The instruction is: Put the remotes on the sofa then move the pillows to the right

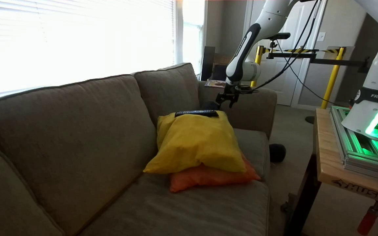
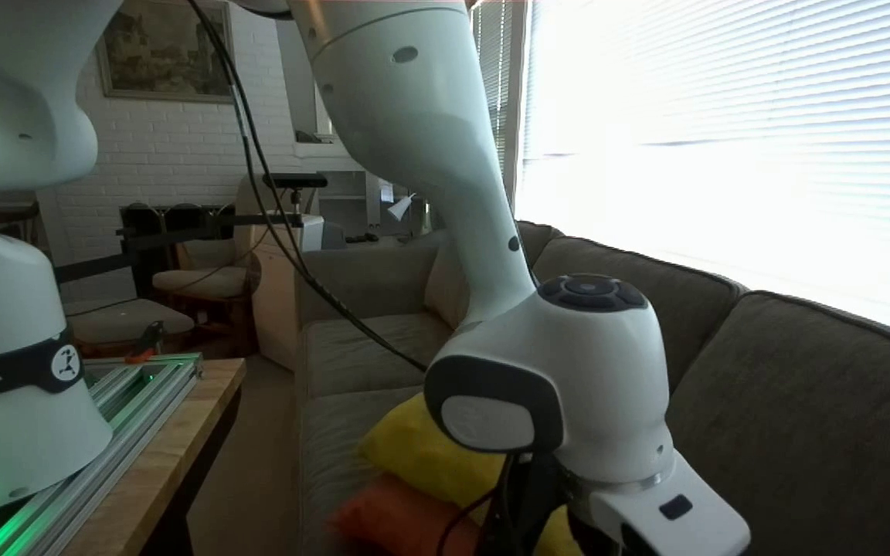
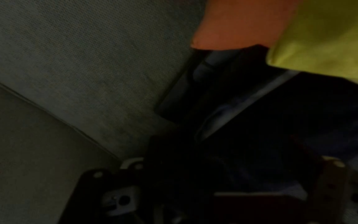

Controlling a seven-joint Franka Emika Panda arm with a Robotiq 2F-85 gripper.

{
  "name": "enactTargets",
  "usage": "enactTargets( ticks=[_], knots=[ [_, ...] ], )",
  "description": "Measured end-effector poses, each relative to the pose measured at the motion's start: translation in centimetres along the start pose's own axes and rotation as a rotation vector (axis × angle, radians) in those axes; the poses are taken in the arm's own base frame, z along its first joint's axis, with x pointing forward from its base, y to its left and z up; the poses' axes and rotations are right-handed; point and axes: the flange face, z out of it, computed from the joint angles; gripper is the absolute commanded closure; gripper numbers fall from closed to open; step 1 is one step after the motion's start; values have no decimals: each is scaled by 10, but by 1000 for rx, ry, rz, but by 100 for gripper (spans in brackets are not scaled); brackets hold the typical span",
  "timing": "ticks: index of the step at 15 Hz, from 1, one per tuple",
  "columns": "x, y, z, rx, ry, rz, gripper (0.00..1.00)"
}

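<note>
A white robot arm (image 1: pixel 253 42) bends down over a grey-beige sofa (image 1: pixel 192 209) in front of me, its black gripper (image 1: pixel 226 102) hanging with jaws spread just beyond a yellow pillow (image 1: pixel 199 141). That pillow rests atop an orange-red pillow (image 1: pixel 212 177), and a dark remote (image 1: pixel 196 113) lies across the yellow one's far edge. In the wrist view, dark objects (image 3: pixel 182 93) near both pillows are too dim to name.

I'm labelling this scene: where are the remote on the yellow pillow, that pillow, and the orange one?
Remote (image 1: pixel 197 113): in an exterior view, midway along its length.
Yellow pillow (image 1: pixel 199 141): in an exterior view, middle of its upper face.
Orange pillow (image 1: pixel 212 178): in an exterior view, its uncovered part.
</note>
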Motion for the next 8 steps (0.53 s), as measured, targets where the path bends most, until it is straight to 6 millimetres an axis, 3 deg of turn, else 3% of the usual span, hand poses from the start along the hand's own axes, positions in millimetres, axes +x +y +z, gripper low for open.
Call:
enactTargets(
  ticks=[4, 8],
  knots=[
    [-16, -67, -55, 52, 59, -148, 0],
    [-59, -147, -113, 136, 57, -350, 0]
  ],
)
